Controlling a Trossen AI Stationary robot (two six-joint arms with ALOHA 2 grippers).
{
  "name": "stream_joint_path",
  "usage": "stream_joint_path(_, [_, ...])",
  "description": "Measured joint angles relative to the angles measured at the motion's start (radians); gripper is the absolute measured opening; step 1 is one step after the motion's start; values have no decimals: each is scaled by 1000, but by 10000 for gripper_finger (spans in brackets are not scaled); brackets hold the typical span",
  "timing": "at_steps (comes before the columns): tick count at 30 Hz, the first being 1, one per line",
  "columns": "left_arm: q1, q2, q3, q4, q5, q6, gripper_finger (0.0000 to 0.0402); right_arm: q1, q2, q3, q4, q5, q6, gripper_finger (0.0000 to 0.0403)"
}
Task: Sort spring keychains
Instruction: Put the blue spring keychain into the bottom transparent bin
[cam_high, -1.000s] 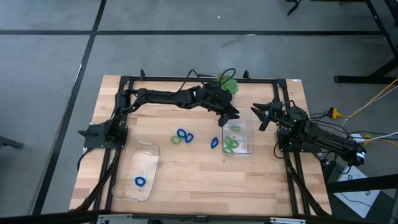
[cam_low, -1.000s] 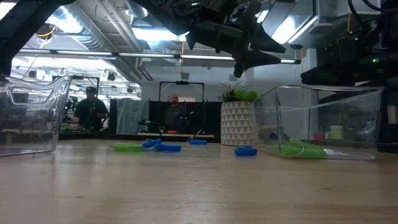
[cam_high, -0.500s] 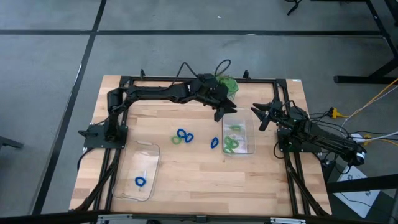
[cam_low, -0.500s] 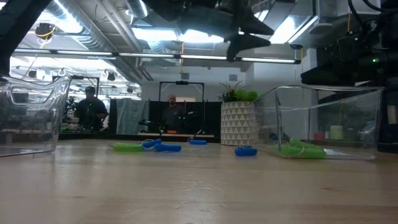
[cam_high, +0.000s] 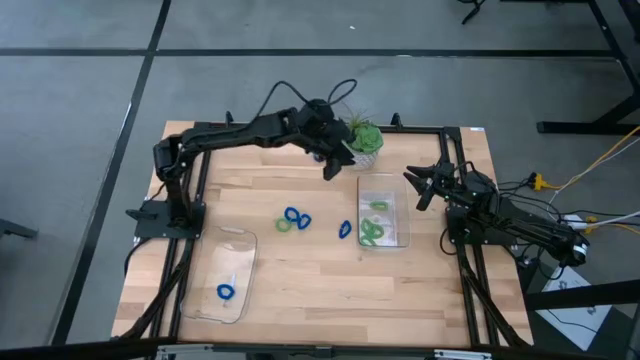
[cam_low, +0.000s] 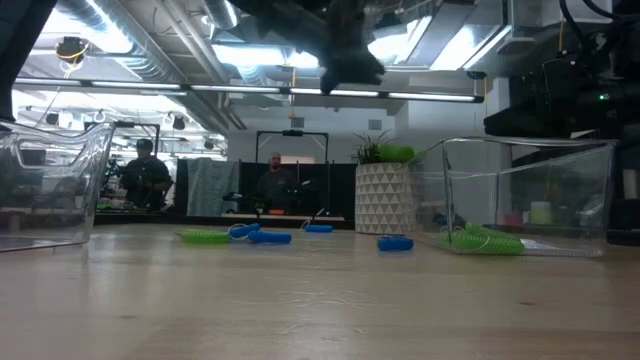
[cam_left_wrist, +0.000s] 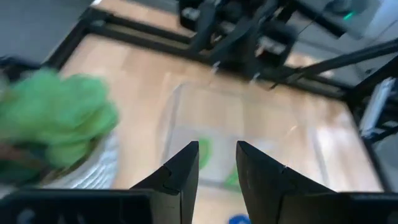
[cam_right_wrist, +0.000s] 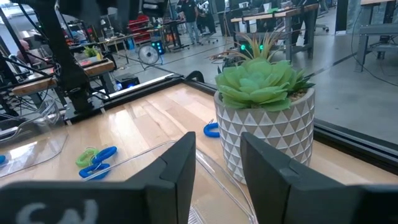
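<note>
Wooden table (cam_high: 300, 300) under us, with coils scattered across it. Our left gripper (cam_high: 333, 166) hangs raised over the far edge, just beside the plant (cam_high: 364, 138) in its patterned white pot, and its fingers (cam_left_wrist: 180, 177) stand apart with a narrow gap and nothing between them. Through that gap we see the right tray (cam_left_wrist: 249, 143) below, with green coils inside it.

Our right gripper (cam_high: 418, 188) waits at the table's right edge, near that same tray (cam_high: 383, 220). Its fingers (cam_right_wrist: 177, 171) are parted too, holding nothing, and they point toward the plant.

Green coils (cam_high: 374, 229) lie in the right tray, some near its far end and a bigger bunch toward its near end. One blue coil (cam_high: 225, 292) lies in the left tray (cam_high: 222, 276), close to its near end. On the bare wood between the trays we see a small cluster: two blue coils (cam_high: 296, 217) touching a green coil (cam_high: 283, 225). Another blue coil (cam_high: 345, 230) lies alone just beside the right tray's left wall.

From table height the loose coils (cam_low: 250, 236) show in a low row before the pot (cam_low: 384, 198), and two people (cam_low: 145, 175) stand in the room far behind. We can read no brand, label or writing anywhere.
</note>
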Motion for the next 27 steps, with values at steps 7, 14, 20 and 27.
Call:
stream_joint_path(7, [41,-43,0,-210,-154,99,95,0,0,0,0,0,0,126])
stream_joint_path(14, [63,-44,0,-336,-233,176,95,0,0,0,0,0,0,126])
stream_joint_path(20, [61,-43,0,-358,-284,211,93,0,0,0,0,0,0,126])
stream_joint_path(27, [50,-43,0,-451,-256,211,91,0,0,0,0,0,0,126])
